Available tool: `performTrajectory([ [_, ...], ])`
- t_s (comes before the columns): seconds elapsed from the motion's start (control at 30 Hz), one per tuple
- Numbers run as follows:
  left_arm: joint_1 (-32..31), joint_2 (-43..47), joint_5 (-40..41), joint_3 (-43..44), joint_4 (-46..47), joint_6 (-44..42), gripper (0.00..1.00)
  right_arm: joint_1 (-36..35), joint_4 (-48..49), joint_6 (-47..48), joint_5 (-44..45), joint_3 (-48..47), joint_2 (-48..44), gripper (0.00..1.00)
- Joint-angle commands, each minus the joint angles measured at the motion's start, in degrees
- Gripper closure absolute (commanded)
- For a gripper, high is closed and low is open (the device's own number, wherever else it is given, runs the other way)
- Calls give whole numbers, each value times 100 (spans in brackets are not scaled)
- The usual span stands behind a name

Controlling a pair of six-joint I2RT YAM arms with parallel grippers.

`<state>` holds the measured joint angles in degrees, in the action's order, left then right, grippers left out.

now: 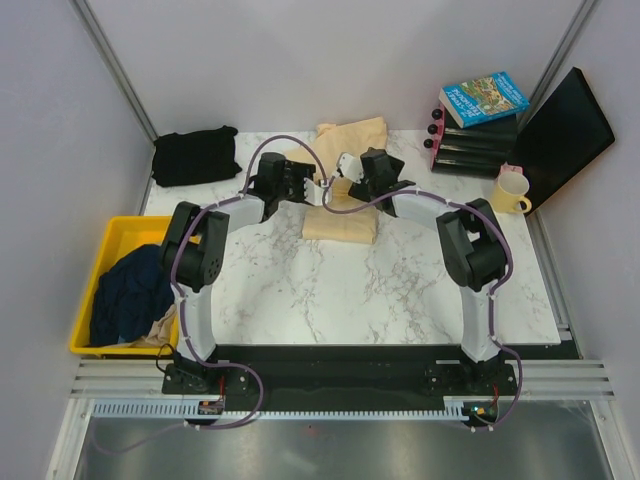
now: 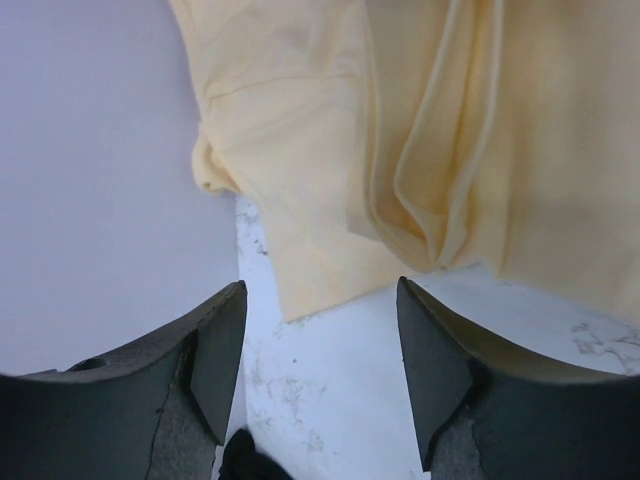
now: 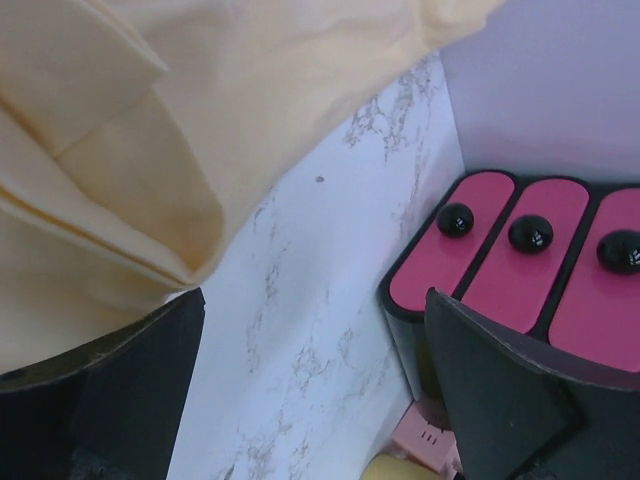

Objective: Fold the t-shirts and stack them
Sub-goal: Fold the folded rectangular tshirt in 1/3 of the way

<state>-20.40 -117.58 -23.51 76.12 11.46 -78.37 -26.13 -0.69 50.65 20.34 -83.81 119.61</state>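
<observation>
Have cream shirt rumpled at 12 o'clock on surface. Have left end effector and right end effector wide, empty, at its edge. Suggest pinching both near corners low, all layers, lifting together, smoothing flat before stacking. Black shirt at 10 o'clock.

High camera looks down over the whole surface; both wrist cameras, close in, share the cream-yellow shirt near its far edge.
</observation>
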Motion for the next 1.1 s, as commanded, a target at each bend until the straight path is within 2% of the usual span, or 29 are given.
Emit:
performTrajectory([
  [0.0, -175, 296, 705, -237, 1498, 489, 27, 37, 456, -345, 708, -4, -236, 2],
  [0.2, -174, 1183, 479, -711, 1016, 533, 25, 55, 131, -469, 1315, -57, -684, 5],
  [0.3, -174, 1641, 102, -1045, 893, 550, 27, 55, -229, -617, 728, 179, -1044, 11],
  [0.33, -174, 1720, -47, -1098, 771, 551, 31, 55, -517, -670, 221, 216, -1097, 12],
  [0.37, -174, 1825, -371, -1082, 204, 516, 40, 55, -694, -723, -45, 199, -1124, 21],
  [0.4, -166, 1835, -565, -1003, -167, 507, 81, 38, -791, -906, -239, 164, -1107, 27],
  [0.43, -166, 1809, -776, -863, -745, 394, 98, 38, -1184, -986, -493, 76, -1020, 46],
  [0.47, -166, 1687, -1126, -514, -1177, 358, 98, 38, -1388, -1005, -1061, -20, -958, 64],
  [0.5, -166, 1573, -1286, -319, -2173, 349, 98, 29, -1495, -1170, -1250, -195, -888, 79],
  [0.53, -166, 1424, -1453, 127, -2679, 114, 98, 38, -1809, -1180, -1547, -310, -722, 100],
  [0.6, -166, 986, -1692, 481, -3636, -72, 98, 47, -2092, -1259, -2111, -739, -519, 100],
  [0.73, -122, 44, -1727, 1858, -4921, -311, 98, 117, -2804, -1470, -2894, -1584, 122, 100],
  [0.87, -34, -643, -1815, 2793, -5435, -179, 98, 283, -2971, -1690, -3219, -2182, 641, 100],
  [0.97, 1, -898, -1841, 3075, -5567, -258, 98, 459, -3218, -1891, -3554, -2640, 1028, 100],
  [1.07, 19, -1021, -1815, 3242, -5629, -232, 98, 495, -3236, -1893, -3659, -2667, 1091, 100],
])
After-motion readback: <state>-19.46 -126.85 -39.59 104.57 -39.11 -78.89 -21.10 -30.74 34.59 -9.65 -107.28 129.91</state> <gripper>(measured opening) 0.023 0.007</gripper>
